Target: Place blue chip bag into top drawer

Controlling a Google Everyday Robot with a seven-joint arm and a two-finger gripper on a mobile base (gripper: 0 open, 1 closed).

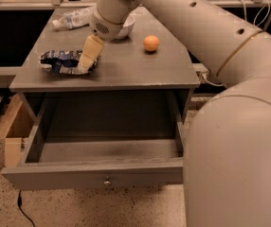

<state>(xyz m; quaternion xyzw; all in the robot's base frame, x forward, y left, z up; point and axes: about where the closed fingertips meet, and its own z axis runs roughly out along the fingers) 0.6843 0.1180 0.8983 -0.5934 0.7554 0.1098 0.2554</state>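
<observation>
Looks like a robot test lab: speckled floor [78, 209], loose cables [245, 9] at one o'clock, plain grey worktop [135, 70], tool [83, 67] at four o'clock.
</observation>
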